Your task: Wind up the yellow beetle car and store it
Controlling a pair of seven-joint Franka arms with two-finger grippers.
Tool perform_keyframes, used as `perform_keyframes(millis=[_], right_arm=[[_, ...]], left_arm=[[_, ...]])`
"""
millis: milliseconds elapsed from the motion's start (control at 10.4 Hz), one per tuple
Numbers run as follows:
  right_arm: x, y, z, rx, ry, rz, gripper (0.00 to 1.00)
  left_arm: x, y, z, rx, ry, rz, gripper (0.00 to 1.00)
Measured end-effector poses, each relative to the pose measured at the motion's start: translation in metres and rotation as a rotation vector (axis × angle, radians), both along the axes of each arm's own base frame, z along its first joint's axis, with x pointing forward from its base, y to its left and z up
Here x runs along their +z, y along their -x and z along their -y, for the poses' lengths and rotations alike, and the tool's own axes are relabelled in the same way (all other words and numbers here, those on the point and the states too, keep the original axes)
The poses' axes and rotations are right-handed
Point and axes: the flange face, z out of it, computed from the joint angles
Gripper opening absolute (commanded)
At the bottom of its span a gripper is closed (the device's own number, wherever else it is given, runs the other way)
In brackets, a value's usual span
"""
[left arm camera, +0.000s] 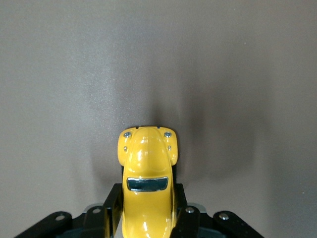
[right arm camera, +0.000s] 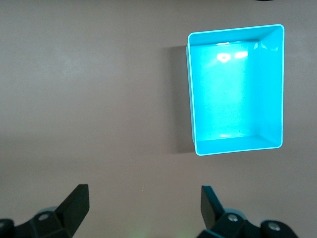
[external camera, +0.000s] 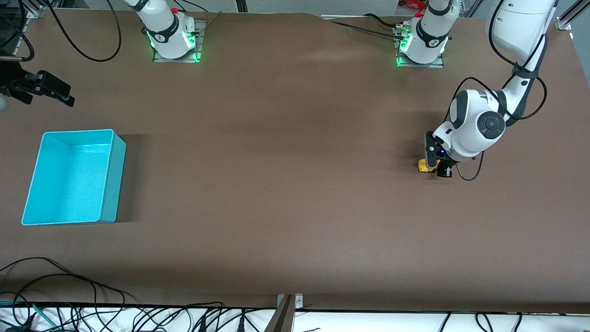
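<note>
No text, label, brand, number or sign can be read on anything here.

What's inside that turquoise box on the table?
Nothing that shows: the turquoise box has a bare floor in the right wrist view. Its high wall hides a strip of the floor in the front view. The yellow beetle car sits clamped in the left tool.

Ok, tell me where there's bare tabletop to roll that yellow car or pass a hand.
Bare: the wide stretch of table between the turquoise bin and the yellow beetle car, and the strip toward the front camera. Busy only where the left gripper, shut on the car, sits. The right gripper waits open past the bin.
</note>
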Motion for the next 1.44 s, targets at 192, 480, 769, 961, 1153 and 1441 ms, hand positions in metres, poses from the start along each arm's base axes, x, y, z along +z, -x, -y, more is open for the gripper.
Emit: perform_keyframes(millis=[192,480,769,961,1153,1441], right_arm=[[0.000,0.000,0.000,0.000,0.000,0.000,1.00],[0.000,0.000,0.000,0.000,0.000,-0.001,1.00],[0.000,0.000,0.000,0.000,0.000,-0.001,1.00],[0.000,0.000,0.000,0.000,0.000,-0.001,1.00],[0.000,0.000,0.000,0.000,0.000,-0.001,1.00],[0.000,0.000,0.000,0.000,0.000,-0.001,1.00]], left_arm=[[0.000,0.000,-0.007,0.012,-0.001,0.001,0.00],[0.000,0.000,-0.026,0.048,-0.001,0.003,0.00],[0.000,-0.001,-0.054,0.046,-0.001,0.003,0.00],[0.000,-0.002,-0.076,0.018,-0.001,0.002,0.00],[-0.001,-0.003,-0.091,0.001,-0.004,0.003,0.00],[-0.001,-0.004,-0.107,0.002,-0.014,0.004,0.00]])
